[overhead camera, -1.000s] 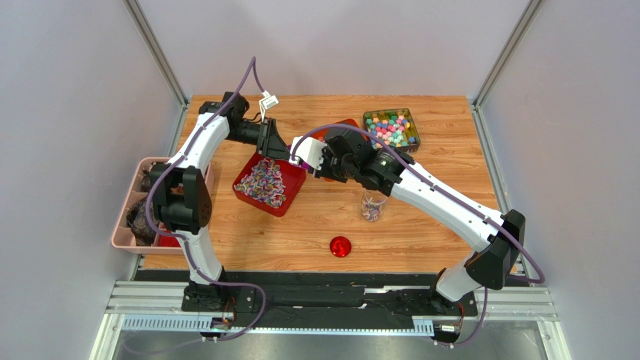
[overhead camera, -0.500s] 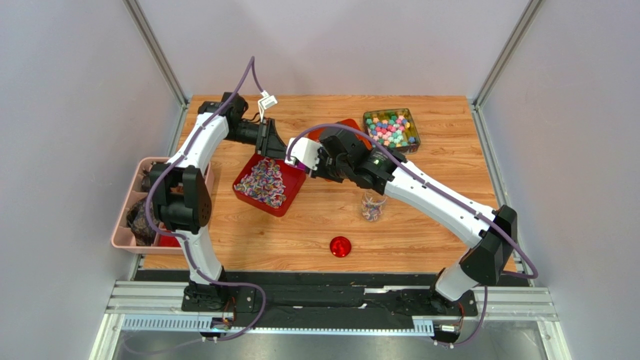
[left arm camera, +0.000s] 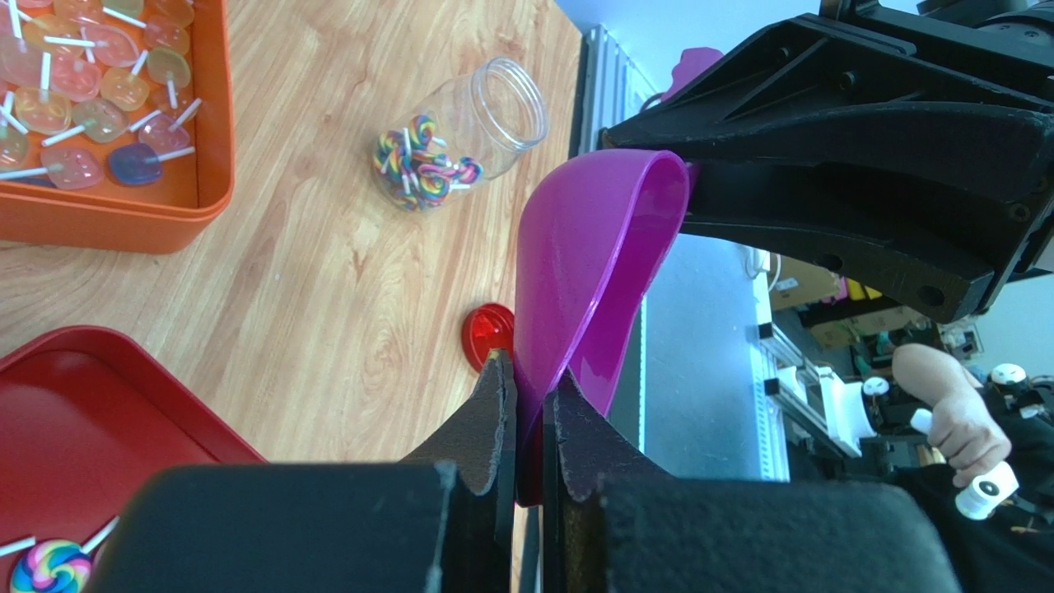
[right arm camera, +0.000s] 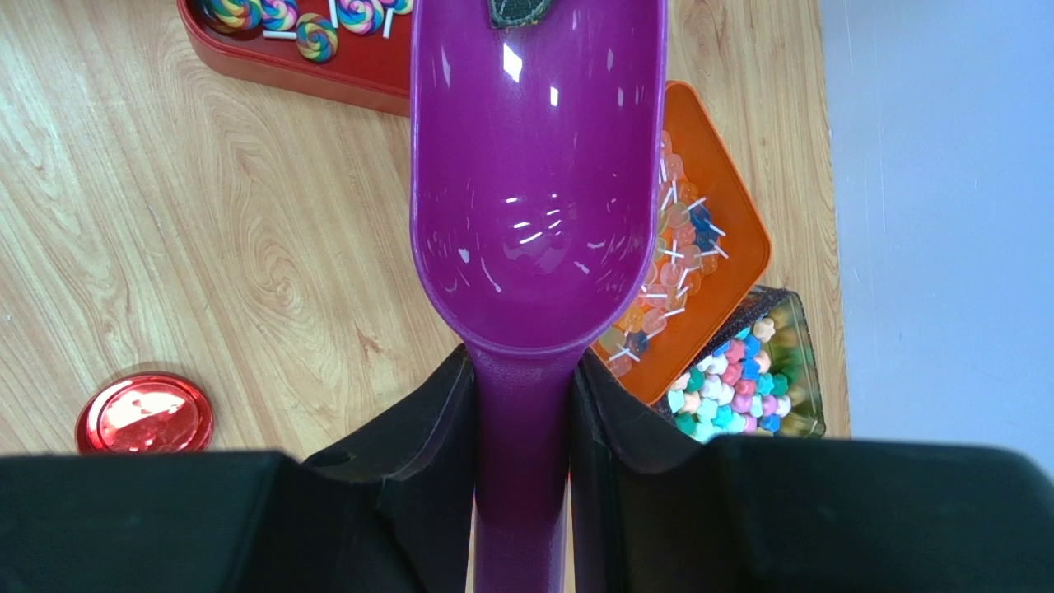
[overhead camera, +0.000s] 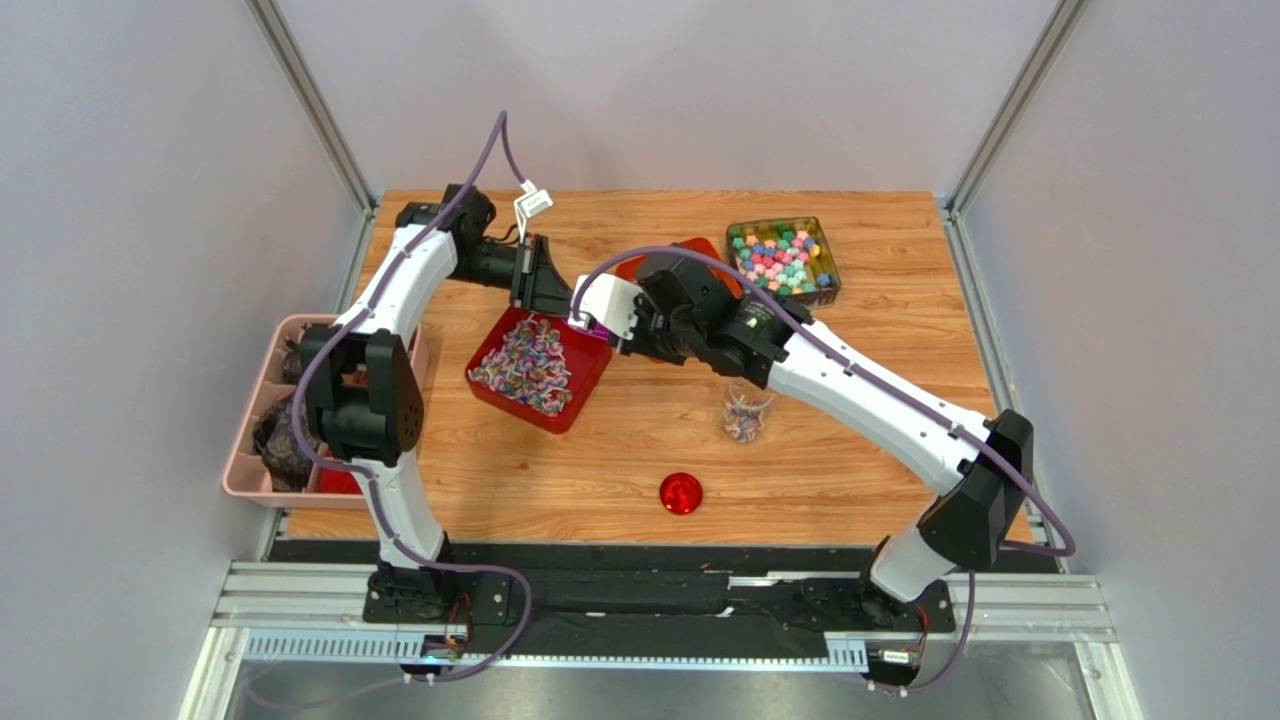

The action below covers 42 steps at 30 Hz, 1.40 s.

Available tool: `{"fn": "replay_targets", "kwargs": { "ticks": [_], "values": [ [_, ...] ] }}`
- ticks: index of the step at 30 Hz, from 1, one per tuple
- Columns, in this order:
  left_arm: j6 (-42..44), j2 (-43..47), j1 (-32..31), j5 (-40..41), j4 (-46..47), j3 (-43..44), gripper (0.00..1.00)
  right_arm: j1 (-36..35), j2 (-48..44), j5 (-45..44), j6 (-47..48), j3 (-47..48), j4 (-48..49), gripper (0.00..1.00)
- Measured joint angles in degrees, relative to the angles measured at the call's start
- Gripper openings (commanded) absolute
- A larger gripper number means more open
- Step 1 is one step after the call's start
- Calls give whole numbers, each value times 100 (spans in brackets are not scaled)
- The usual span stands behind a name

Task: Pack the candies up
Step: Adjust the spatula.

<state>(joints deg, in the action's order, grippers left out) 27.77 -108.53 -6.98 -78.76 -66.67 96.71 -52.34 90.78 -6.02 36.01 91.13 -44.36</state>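
Observation:
The candies [overhead camera: 529,360] are a pile of mixed-colour sweets in a red tray [overhead camera: 484,378]; a few show in the right wrist view [right arm camera: 316,27]. More candies [left arm camera: 418,161] lie in a clear jar [overhead camera: 741,408]. A purple scoop [right arm camera: 535,185] is empty and held over the tray's far right corner. My right gripper [overhead camera: 589,318] is shut on its handle [right arm camera: 522,470]. My left gripper [overhead camera: 559,297] is shut on the rim of the scoop's bowl [left arm camera: 606,260], its jaws pinching the thin wall.
A round red lid [overhead camera: 681,492] lies near the front. An orange tray of flat lollipops [overhead camera: 700,252] sits behind the right arm. A clear box of pastel sweets [overhead camera: 783,255] is at the back right. A pink bin [overhead camera: 253,435] stands off the table's left edge.
The right gripper has moved a little to the left with the scoop, closing up to the left gripper. The left gripper has shifted only slightly.

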Motion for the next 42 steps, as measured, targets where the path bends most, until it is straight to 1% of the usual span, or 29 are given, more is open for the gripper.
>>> {"fn": "replay_targets", "kwargs": {
  "ticks": [1,2,3,5,7,11,13,14,17,26,33,37,42],
  "values": [
    [2,0,0,-4,-4,0,0,-2,0,2,0,2,-7,25],
    [17,0,-2,-9,-26,0,0,-2,0,4,2,13,-33,36],
    [37,0,-2,-17,-57,0,0,-2,0,11,0,24,-59,41],
    [94,0,-7,-26,-142,2,0,2,0,61,9,72,-131,51],
    [144,-4,-11,-22,-197,13,0,31,-2,173,4,131,-208,54],
    [269,-4,-13,-26,-310,35,0,184,-24,584,-13,199,-286,53],
    [306,-4,-13,-26,-358,37,0,282,-26,713,-26,199,-299,47],
    [328,-4,-13,-26,-396,44,0,319,-26,765,-33,199,-297,42],
    [378,-4,-11,-50,-446,66,0,404,-39,907,-90,188,-297,39],
    [494,-37,-9,-146,-560,68,0,549,-131,1364,-260,149,-221,40],
    [498,-107,-11,-162,-579,96,0,546,-116,1436,-310,149,-153,43],
    [492,-120,-11,-162,-573,96,0,428,-57,1335,-297,149,-114,43],
    [492,-142,4,-120,-568,96,0,260,20,927,-271,83,-2,42]
  ]
}}
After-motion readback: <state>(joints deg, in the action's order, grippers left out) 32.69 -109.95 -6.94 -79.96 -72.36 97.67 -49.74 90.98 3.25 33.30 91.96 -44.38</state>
